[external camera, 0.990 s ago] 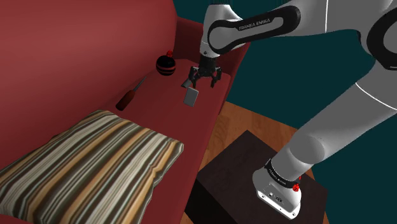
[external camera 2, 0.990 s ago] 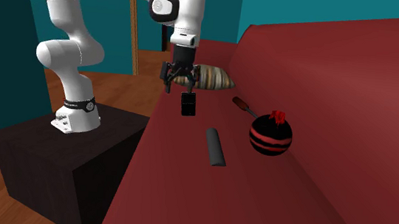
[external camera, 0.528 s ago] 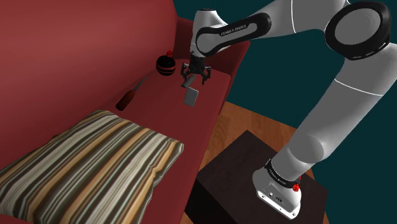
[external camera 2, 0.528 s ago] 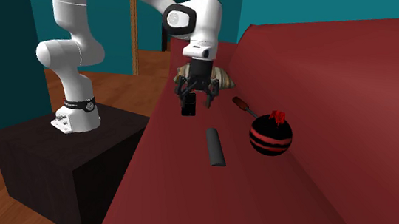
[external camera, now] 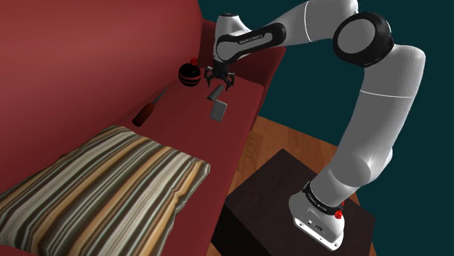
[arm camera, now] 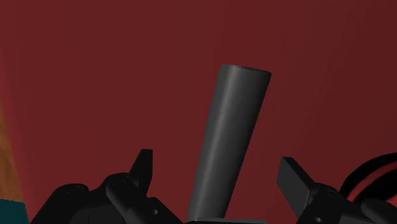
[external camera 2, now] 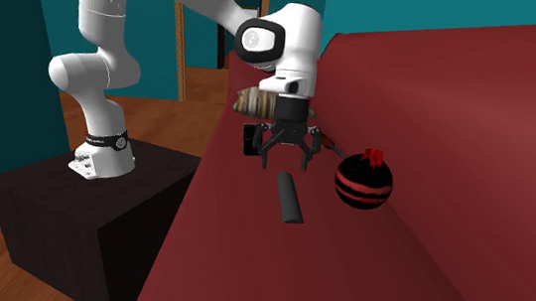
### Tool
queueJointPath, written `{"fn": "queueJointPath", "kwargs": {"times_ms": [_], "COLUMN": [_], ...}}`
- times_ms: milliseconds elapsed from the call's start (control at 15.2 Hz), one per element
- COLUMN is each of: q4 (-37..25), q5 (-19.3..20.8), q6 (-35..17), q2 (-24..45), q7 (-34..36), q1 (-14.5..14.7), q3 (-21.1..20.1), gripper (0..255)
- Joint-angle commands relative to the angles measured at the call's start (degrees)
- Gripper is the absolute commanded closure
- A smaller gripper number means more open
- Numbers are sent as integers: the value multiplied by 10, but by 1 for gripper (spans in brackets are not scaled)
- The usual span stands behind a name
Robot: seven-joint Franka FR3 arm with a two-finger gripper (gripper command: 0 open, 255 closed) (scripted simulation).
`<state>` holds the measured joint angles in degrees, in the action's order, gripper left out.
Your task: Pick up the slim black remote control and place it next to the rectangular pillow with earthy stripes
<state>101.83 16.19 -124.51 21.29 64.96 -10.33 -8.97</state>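
While the claw (external camera 2: pixel 285 162) hangs with its fingers spread wide just above the red sofa seat (external camera 2: pixel 246 262), the slim dark grey remote (arm camera: pixel 230 140) lies flat on the seat below the gap between them, untouched. A black ball with red stripes (external camera 2: pixel 363 181) sits near it. The striped pillow (external camera: pixel 109 182) lies well apart, further along the sofa.

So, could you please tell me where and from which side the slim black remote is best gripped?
Grip the slim dark grey remote across its narrow width near mid-length, coming straight down: it lies flat on the red sofa seat, and the open black gripper above frames its long sides.
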Motion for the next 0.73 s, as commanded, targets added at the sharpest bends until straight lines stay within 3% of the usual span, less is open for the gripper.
{"fn": "queueJointPath", "kwargs": {"times_ms": [0,132,660], "q4": [-44,-68,-59], "q5": [10,14,23], "q6": [1,2,-40], "q2": [35,53,85], "q7": [31,46,52], "q1": [2,3,0], "q3": [14,22,28], "gripper": [0,0,0]}}
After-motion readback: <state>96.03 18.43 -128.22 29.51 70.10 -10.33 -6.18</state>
